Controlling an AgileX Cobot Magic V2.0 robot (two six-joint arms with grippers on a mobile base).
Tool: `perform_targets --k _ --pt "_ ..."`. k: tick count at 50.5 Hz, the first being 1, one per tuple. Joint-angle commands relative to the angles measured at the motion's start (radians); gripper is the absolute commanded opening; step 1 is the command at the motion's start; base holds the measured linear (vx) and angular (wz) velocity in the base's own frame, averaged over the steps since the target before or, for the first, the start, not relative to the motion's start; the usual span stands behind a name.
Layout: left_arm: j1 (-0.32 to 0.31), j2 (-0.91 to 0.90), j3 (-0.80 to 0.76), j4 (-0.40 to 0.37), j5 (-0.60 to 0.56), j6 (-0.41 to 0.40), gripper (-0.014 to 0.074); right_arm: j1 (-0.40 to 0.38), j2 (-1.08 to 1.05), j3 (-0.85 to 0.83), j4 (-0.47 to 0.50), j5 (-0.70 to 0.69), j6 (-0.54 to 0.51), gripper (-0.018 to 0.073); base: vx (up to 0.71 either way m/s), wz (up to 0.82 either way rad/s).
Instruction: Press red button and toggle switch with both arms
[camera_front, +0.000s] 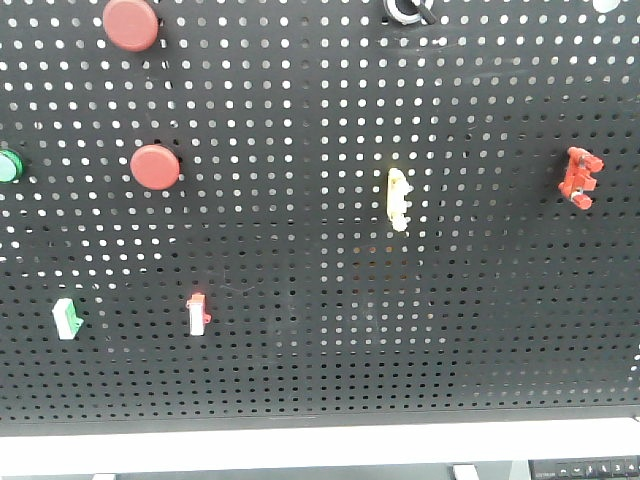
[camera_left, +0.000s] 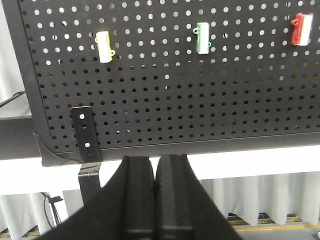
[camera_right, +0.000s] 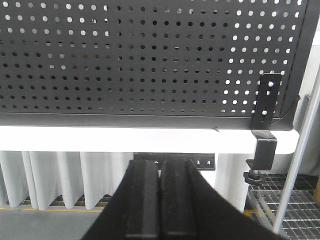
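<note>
The black pegboard (camera_front: 330, 330) is filling the front-facing view, and everything here is placed against it. Two red buttons are sitting on its upper left part: one (camera_front: 131, 24) near the top edge, the other (camera_front: 156, 166) below it and slightly to the right. A green button (camera_front: 8, 166) is showing at the pegboard's left edge, level with the lower red button. A yellow toggle switch (camera_front: 398, 198) is mounted near the pegboard's middle, a red clip-like switch (camera_front: 579, 178) toward its right edge, and a green switch (camera_front: 66, 318) and a red-and-white switch (camera_front: 198, 314) are sitting side by side in its lower left part.

Neither arm is appearing in the front-facing view. In the left wrist view the left gripper (camera_left: 155, 200) is hovering below the pegboard's bottom edge, its two black fingers pressed together with nothing between them. The green switch (camera_left: 202, 37) is lying above it and a little to the right, and the red-and-white switch (camera_left: 301, 28) far up to the right, all well apart from the fingertips. In the right wrist view the right gripper (camera_right: 160, 200) is likewise closed and empty, hanging below the pegboard's lower edge near its bottom right bracket (camera_right: 266, 107); no button or switch is showing in that view.
</note>
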Motion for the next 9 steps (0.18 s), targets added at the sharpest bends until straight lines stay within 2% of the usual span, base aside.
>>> perform_targets --k 1,9 --pt "-0.003 -0.006 0.029 -0.01 -0.084 -0.004 0.0002 -0.003 -0.015 0.011 -0.004 -0.078 -0.003 -0.0003 0.0 0.0" --pt "-0.003 -0.006 0.029 -0.01 -0.084 -0.004 0.0002 -0.003 -0.015 0.011 -0.004 -0.077 -0.003 -0.0003 0.0 0.0"
